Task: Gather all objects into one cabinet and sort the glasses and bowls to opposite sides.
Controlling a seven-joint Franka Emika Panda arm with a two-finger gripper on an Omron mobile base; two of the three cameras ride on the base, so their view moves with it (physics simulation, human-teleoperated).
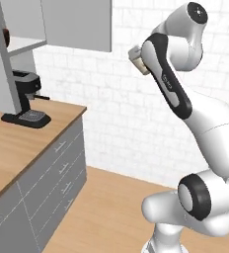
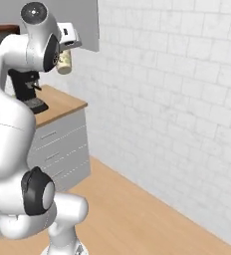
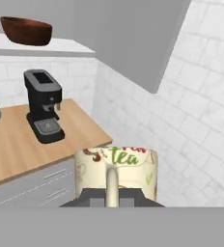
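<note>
Mug (image 3: 116,174) pinched in gripper (image 2: 66,49), held high (handle facing camera). Cabinet (image 3: 41,46) shelf with brown bowl (image 3: 26,30) lies ahead, leftward, well apart.

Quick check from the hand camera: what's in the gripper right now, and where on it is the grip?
The gripper is shut on the cream mug, carried in the air. The loop handle faces the camera between the fingers, so the grip looks to be at the handle; the exact contact is hidden.

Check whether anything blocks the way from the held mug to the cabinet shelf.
Nothing visible does. The hand holds the cream mug in open air, right of the cabinet; the open grey door hangs alongside, and the shelf beside the brown bowl looks free.
</note>
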